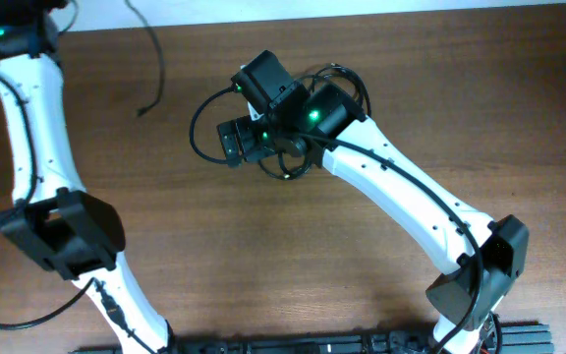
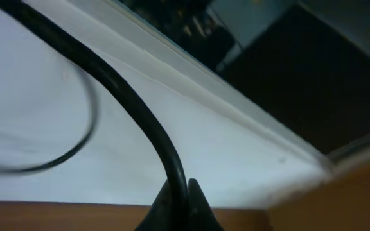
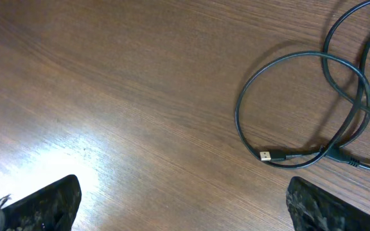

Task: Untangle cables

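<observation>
1. In the far middle of the table (image 1: 263, 256), we are seeing the cables (image 1: 194, 133) lying in a loopy pile.
2. A small plug (image 3: 266, 156) is resting flat on the wood.
3. The right gripper (image 3: 182, 192) is hanging right by the pile, with its fingers wide apart and holding nothing.
4. At the far left, the left gripper (image 2: 184, 204) is squeezing tight on one black cable (image 2: 137, 109).
</observation>
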`<state>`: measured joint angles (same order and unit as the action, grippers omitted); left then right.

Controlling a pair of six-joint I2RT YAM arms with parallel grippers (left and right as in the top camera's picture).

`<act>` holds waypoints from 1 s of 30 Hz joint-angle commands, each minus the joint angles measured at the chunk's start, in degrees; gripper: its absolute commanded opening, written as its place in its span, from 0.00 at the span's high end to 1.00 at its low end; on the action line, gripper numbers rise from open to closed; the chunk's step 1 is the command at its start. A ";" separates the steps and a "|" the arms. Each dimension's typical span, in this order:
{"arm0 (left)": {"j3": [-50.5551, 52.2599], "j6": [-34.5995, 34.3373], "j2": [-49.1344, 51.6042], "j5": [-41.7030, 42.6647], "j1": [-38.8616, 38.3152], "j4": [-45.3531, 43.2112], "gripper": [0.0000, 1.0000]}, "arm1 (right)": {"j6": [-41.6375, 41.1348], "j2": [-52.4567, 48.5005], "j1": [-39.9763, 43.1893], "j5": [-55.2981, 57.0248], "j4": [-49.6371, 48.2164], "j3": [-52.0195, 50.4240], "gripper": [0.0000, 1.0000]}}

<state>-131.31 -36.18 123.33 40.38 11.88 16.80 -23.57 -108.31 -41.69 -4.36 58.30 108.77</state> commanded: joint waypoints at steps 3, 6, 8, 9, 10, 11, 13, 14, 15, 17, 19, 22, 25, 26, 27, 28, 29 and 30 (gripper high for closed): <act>0.00 4.39 0.00 -0.37 -3.02 3.69 1.00 | 0.20 -0.83 -0.31 -0.11 -0.42 -0.15 0.01; 0.00 -0.50 0.11 -5.88 -2.75 8.72 1.00 | 0.22 -0.83 -0.31 -0.11 -0.59 -0.15 0.01; 0.00 -0.48 0.48 -9.55 -1.84 10.36 1.00 | 0.20 -0.83 -0.31 -0.11 -0.61 -0.15 0.01; 0.00 -0.48 0.96 -10.29 -1.27 10.32 1.00 | 0.22 -0.83 -0.31 -0.11 -0.59 -0.15 0.01; 0.00 -0.74 1.79 -11.72 -0.31 10.32 1.00 | 0.20 -0.83 -0.31 -0.11 -0.59 -0.15 0.01; 0.00 -1.57 3.21 -13.53 0.98 10.56 1.00 | 0.22 -0.83 -0.31 -0.11 -0.59 -0.15 0.01; 0.00 -4.42 5.66 -14.75 3.28 10.82 1.00 | 0.20 -0.83 -0.31 -0.11 -0.46 -0.15 0.00; 0.00 -5.51 7.78 -14.80 5.44 10.34 1.00 | 0.22 -0.83 -0.31 -0.11 -0.17 -0.15 0.01; 0.00 -7.13 10.16 -14.78 7.87 10.23 1.00 | 0.22 -0.83 -0.31 -0.11 0.04 -0.15 0.01; 0.00 -8.15 13.79 -14.95 11.91 8.76 1.00 | 0.20 -0.83 -0.31 -0.11 0.02 -0.24 0.01; 0.00 -8.13 16.76 -14.95 15.65 6.10 0.99 | 0.22 -0.83 -0.31 -0.11 0.02 -0.26 0.01; 0.00 -7.02 19.50 -14.49 23.21 7.91 0.41 | 0.22 -0.83 -0.31 -0.11 0.02 -0.28 0.01; -0.07 -2.73 19.37 -8.52 27.04 8.20 0.06 | 0.20 -0.83 -0.31 -0.11 -0.22 -0.79 0.01; -0.07 -2.75 19.37 -5.88 28.24 8.41 0.01 | 0.20 -0.83 -0.31 -0.11 -0.72 -1.09 0.01; -0.07 -2.75 19.37 -3.52 28.94 9.16 0.01 | 0.20 -0.83 -0.31 -0.13 -1.29 -1.29 0.01; -0.07 -2.73 19.37 -0.22 29.16 10.05 0.01 | 0.17 -0.83 -0.31 -0.13 -1.75 -1.60 0.01; -0.07 -1.62 19.37 3.08 28.85 12.52 0.01 | 0.20 -0.83 -0.31 -0.13 -1.73 -1.64 0.01; -0.07 2.03 19.39 6.27 28.17 14.84 0.01 | 0.20 -0.83 -0.31 -0.13 -1.75 -1.64 0.00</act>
<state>-131.15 -39.99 142.93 36.64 41.54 28.29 -23.59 -108.33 -41.69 -4.36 56.80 107.74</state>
